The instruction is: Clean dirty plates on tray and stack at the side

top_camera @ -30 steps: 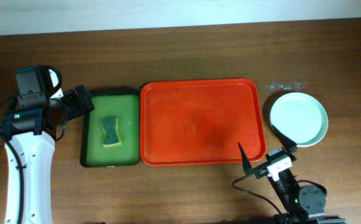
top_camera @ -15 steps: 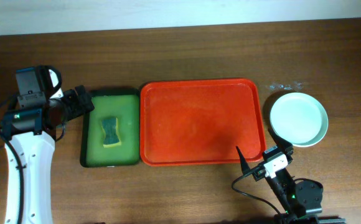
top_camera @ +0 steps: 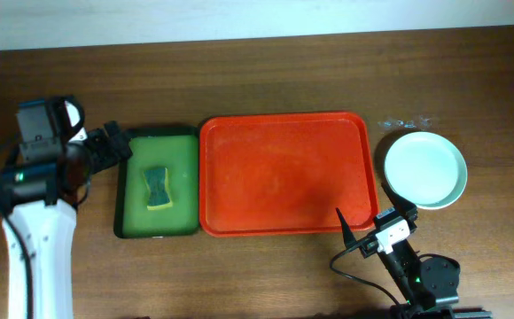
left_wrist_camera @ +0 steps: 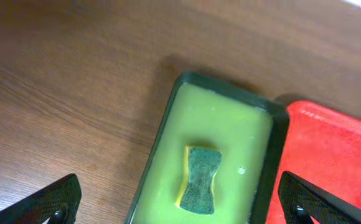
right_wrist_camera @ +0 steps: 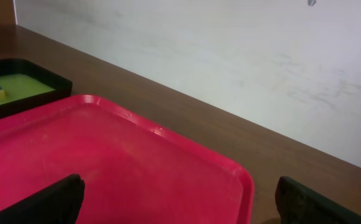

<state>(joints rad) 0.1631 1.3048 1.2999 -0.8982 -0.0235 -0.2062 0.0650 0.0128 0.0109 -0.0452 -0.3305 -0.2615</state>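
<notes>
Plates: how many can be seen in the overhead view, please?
1. A pale plate lies right of the red tray, outside it. More plates may be hidden under it.

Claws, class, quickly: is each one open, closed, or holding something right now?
Left claw: open, holding nothing.
Right claw: open, holding nothing.

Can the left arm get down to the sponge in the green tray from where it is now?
Probably yes. The left gripper hangs open beside the left edge of the green tray, and the sponge lies alone in the middle with nothing over it.
</notes>
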